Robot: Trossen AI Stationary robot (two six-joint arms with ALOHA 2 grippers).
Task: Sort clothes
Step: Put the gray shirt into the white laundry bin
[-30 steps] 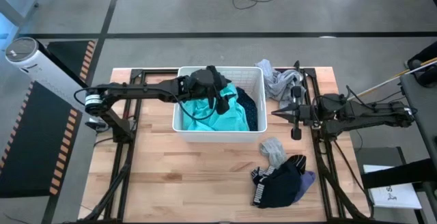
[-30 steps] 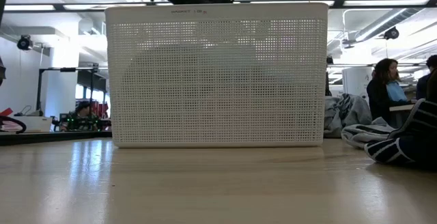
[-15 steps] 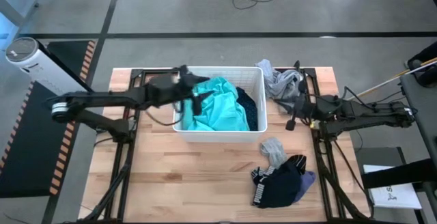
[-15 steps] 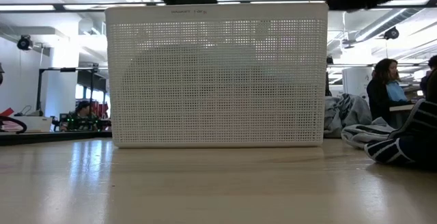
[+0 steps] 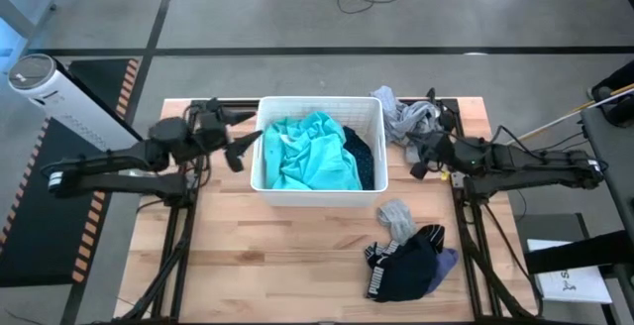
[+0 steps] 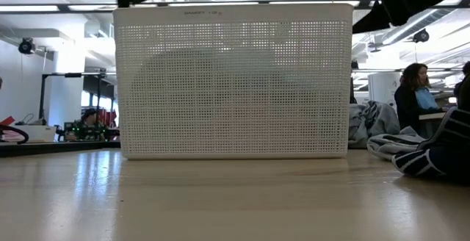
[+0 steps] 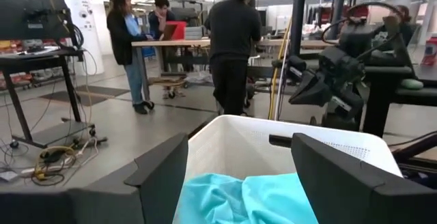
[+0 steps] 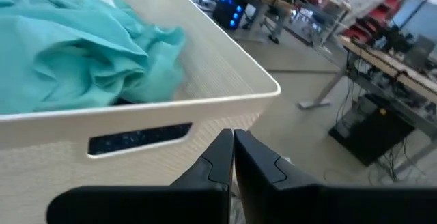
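The white bin (image 5: 317, 194) holds a large teal garment (image 5: 312, 152) and a navy one (image 5: 365, 157). My left gripper (image 5: 243, 135) is open and empty, just left of the bin's left wall. In the left wrist view (image 7: 239, 176) it points at the teal garment (image 7: 246, 200). My right gripper (image 5: 416, 163) is shut and empty, just right of the bin. In the right wrist view (image 8: 232, 152) it faces the bin's wall (image 8: 140, 138). A grey garment (image 5: 404, 117) lies on the table at the far right. A grey piece (image 5: 396, 216), a navy-black garment (image 5: 406, 261) and a lavender piece (image 5: 448, 259) lie near right.
The bin fills the middle of the low view (image 6: 235, 79), with garments on the table to its right (image 6: 429, 153). Bare wood lies left of and in front of the bin (image 5: 258, 256). People stand in the room beyond the table (image 7: 232, 39).
My left gripper has gone from above the bin toward the table's left edge and now stands outside the bin's left wall. The teal garment lies uncovered in the bin. My right gripper has shifted a little toward the far edge beside the bin.
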